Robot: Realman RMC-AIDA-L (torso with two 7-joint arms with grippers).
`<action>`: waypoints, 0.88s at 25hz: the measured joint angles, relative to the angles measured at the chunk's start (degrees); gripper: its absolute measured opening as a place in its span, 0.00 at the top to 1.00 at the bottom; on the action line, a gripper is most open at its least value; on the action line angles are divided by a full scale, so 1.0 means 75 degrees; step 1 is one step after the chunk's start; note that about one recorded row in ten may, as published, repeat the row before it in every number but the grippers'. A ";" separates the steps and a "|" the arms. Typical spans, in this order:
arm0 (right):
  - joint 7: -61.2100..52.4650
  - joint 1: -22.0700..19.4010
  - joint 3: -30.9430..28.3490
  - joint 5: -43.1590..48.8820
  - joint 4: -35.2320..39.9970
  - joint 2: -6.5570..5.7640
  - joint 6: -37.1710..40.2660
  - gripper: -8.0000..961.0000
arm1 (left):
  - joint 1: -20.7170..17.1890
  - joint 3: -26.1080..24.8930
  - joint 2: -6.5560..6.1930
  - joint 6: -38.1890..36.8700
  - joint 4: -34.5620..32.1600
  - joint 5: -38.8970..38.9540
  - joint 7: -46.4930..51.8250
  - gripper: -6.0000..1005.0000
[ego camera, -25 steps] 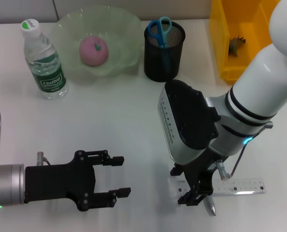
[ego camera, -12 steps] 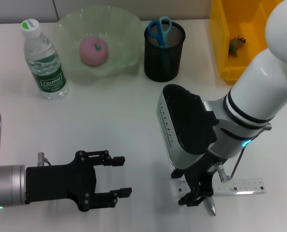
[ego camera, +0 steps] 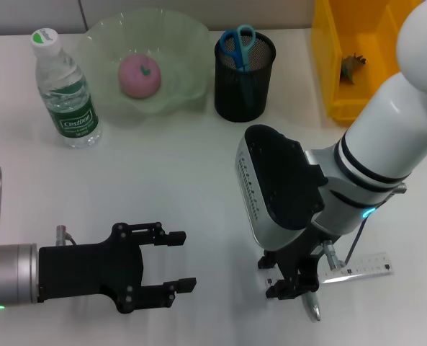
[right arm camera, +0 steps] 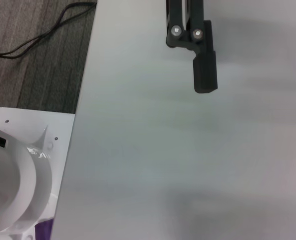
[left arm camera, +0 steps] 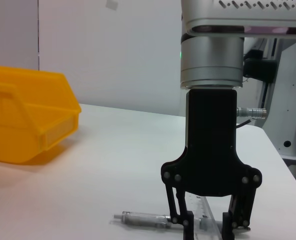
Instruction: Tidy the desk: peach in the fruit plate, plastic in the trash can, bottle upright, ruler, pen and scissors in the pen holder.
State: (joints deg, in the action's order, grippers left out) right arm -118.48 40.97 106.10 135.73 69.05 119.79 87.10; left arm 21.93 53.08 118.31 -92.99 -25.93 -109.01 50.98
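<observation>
The clear ruler lies near the front right of the table, tilted, with my right gripper closing on its left end. The pen rests on the table just in front of that gripper. The left wrist view shows the right gripper straddling the ruler, with the pen beside it. My left gripper hovers open and empty at the front left. The peach sits in the green fruit plate. The bottle stands upright. Blue scissors stick out of the black pen holder.
A yellow bin at the back right holds a scrap of plastic. In the right wrist view, one of the left gripper's fingers shows over the white table, whose edge drops to a grey floor with cables.
The ruler, flat and level before, now lies tilted with its right end swung toward the back. The right gripper shifted slightly. The left arm has not moved.
</observation>
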 joint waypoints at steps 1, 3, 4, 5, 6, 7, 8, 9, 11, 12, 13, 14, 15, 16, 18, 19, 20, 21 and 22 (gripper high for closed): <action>0.0000 0.0000 0.0000 0.0000 0.0000 0.0000 0.0000 0.60 | 0.0000 0.0000 0.0000 0.0000 0.0000 0.0000 0.0000 0.33; 0.0000 -0.0002 -0.0025 0.0000 0.0015 -0.0004 0.0036 0.60 | 0.0014 0.0000 -0.0002 0.0000 0.0000 0.0001 0.0001 0.33; -0.0005 -0.0002 -0.0058 0.0000 0.0060 -0.0013 0.0103 0.60 | 0.0016 0.0000 -0.0002 0.0000 0.0000 0.0002 0.0003 0.33; -0.0005 -0.0002 -0.0058 0.0000 0.0060 -0.0013 0.0103 0.60 | 0.0016 0.0000 -0.0002 0.0000 0.0000 0.0002 0.0003 0.33; -0.0023 0.0002 -0.0114 0.0000 0.0091 -0.0022 0.0153 0.60 | 0.0017 0.0000 -0.0002 0.0000 0.0000 0.0004 0.0003 0.33; -0.0088 0.0049 -0.0535 -0.0010 0.0194 -0.0037 0.0463 0.60 | 0.0018 0.0000 -0.0002 0.0001 0.0000 0.0010 0.0009 0.33; -0.0088 0.0049 -0.0535 -0.0010 0.0194 -0.0037 0.0463 0.60 | 0.0018 -0.0006 0.0000 -0.0001 0.0000 0.0014 0.0011 0.33; -0.0101 0.0078 -0.0801 -0.0027 0.0253 -0.0043 0.0633 0.60 | 0.0018 -0.0012 0.0002 -0.0003 0.0000 0.0017 0.0013 0.33; -0.0097 0.0116 -0.1517 -0.0086 0.0423 -0.0044 0.1062 0.60 | 0.0018 -0.0062 0.0003 -0.0022 0.0000 0.0021 0.0018 0.33; -0.0066 0.0139 -0.2257 -0.0109 0.0612 -0.0054 0.1382 0.60 | 0.0018 -0.0097 0.0005 -0.0039 0.0000 0.0022 0.0023 0.33; -0.0066 0.0139 -0.2257 -0.0109 0.0612 -0.0054 0.1382 0.60 | 0.0018 -0.0097 0.0005 -0.0039 0.0000 0.0022 0.0023 0.33; -0.0053 0.0154 -0.2938 -0.0118 0.0766 -0.0061 0.1623 0.60 | 0.0018 -0.0102 0.0005 -0.0042 0.0000 0.0022 0.0023 0.33; -0.0053 0.0154 -0.2938 -0.0118 0.0766 -0.0061 0.1623 0.60 | 0.0018 -0.0103 0.0006 -0.0043 0.0000 0.0022 0.0024 0.33; -0.0050 0.0161 -0.3294 -0.0139 0.0825 -0.0064 0.1708 0.60 | 0.0018 -0.0104 0.0007 -0.0044 0.0000 0.0025 0.0025 0.33; -0.0022 0.0166 -0.3963 -0.0251 0.0860 -0.0073 0.1775 0.60 | 0.0017 -0.0106 0.0009 -0.0049 0.0004 0.0036 0.0030 0.33; 0.0011 0.0165 -0.4311 -0.0362 0.0835 -0.0076 0.1795 0.60 | 0.0018 -0.0106 0.0013 -0.0060 0.0017 0.0061 0.0034 0.33; 0.0044 0.0159 -0.4591 -0.0483 0.0803 -0.0080 0.1788 0.60 | 0.0017 -0.0106 0.0016 -0.0072 0.0033 0.0079 0.0035 0.33; 0.0125 0.0133 -0.4925 -0.0657 0.0727 -0.0081 0.1762 0.60 | 0.0017 -0.0106 0.0018 -0.0088 0.0051 0.0102 0.0037 0.33; 0.0242 0.0101 -0.5270 -0.0871 0.0621 -0.0081 0.1722 0.60 | 0.0018 -0.0106 0.0020 -0.0112 0.0072 0.0145 0.0037 0.33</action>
State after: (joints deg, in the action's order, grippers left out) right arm -116.66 41.73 66.57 129.19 73.71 119.18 100.02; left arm 22.06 52.29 118.46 -93.82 -25.39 -107.92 51.26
